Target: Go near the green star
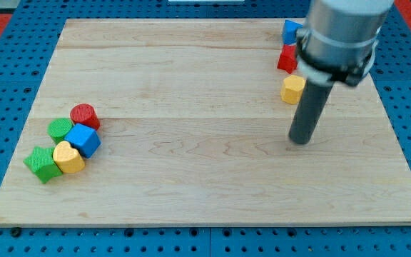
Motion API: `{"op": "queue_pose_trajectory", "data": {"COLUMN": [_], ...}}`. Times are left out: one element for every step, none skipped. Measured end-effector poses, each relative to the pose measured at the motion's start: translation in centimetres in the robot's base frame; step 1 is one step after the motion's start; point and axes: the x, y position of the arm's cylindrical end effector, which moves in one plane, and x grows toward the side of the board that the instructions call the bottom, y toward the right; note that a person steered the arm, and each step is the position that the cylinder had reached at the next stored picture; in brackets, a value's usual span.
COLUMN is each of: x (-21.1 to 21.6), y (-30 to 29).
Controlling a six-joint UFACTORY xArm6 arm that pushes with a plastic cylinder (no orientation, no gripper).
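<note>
Pale wood-plank surface (205, 178) on blue pegboard. No hand, only my tip (302, 141), right of centre, just below the yellow block (292, 89). Ribbed green star (41, 163) far left, touching the yellow heart (68, 157).

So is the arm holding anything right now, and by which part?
Nothing is held. My tip rests on bare board, below the yellow block and far right of the green star.
</note>
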Motion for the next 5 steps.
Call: {"op": "queue_pose_trajectory", "data": {"x": [7.0,10.2,10.2,10.2,10.1], "y": [-7.1,-12.7,-13.9,-13.9,-16.7]}}
